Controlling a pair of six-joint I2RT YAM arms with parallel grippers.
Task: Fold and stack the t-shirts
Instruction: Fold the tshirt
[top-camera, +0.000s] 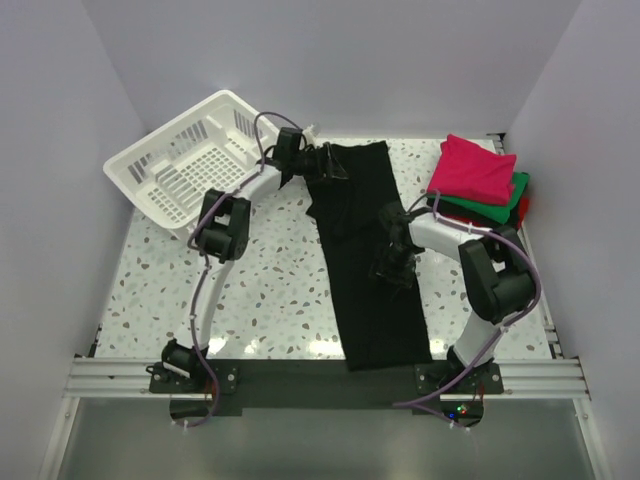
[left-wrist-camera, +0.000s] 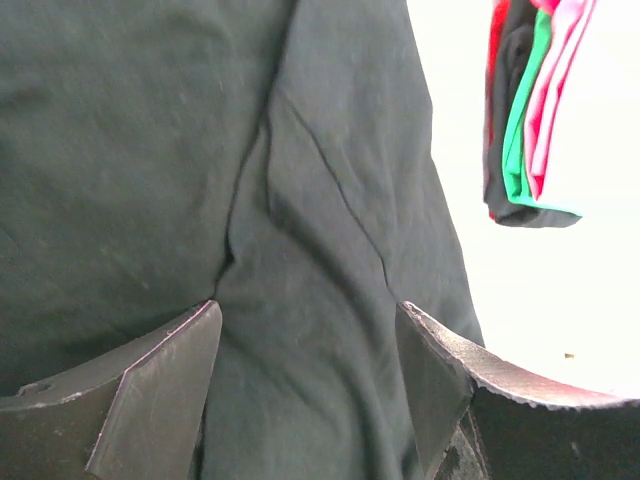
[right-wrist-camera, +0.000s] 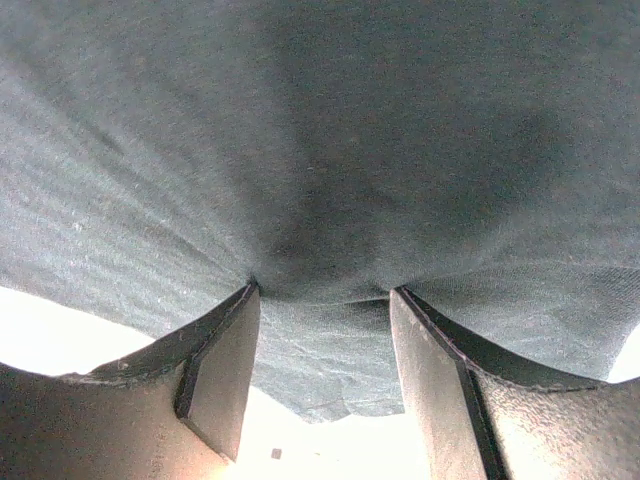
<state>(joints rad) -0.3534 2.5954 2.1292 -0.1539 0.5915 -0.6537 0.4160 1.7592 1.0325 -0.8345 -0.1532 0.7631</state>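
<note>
Nearest the arm bases, the long black cotton t-shirt (top-camera: 375, 320) lies on the white speckled stone-pattern table (top-camera: 260, 285). It is already folded lengthwise into a narrow strip that runs from the near edge away to the far side. About halfway up the strip, the right two-finger gripper (right-wrist-camera: 320, 290) has its jaws half apart and its tips pressed down into the cloth, which puckers between them; nothing looks clamped. At the strip's far left corner, the left two-finger gripper (left-wrist-camera: 305, 305) stands wide, astride a creased ridge of cloth and not closed on it. The step in hand looks like the crosswise fold. To do it well, the left jaws should catch every layer at that corner. The right tips should stay planted as the hinge line, and the far end should come over low and square to the side edges so the strip does not skew. Further off at the far right waits the finished pile, with a folded magenta-pink cloth t-shirt (top-camera: 475, 168) on a folded green one (top-camera: 497, 211). At the far left, the white slatted plastic basket (top-camera: 185, 170) sits tilted.
</note>
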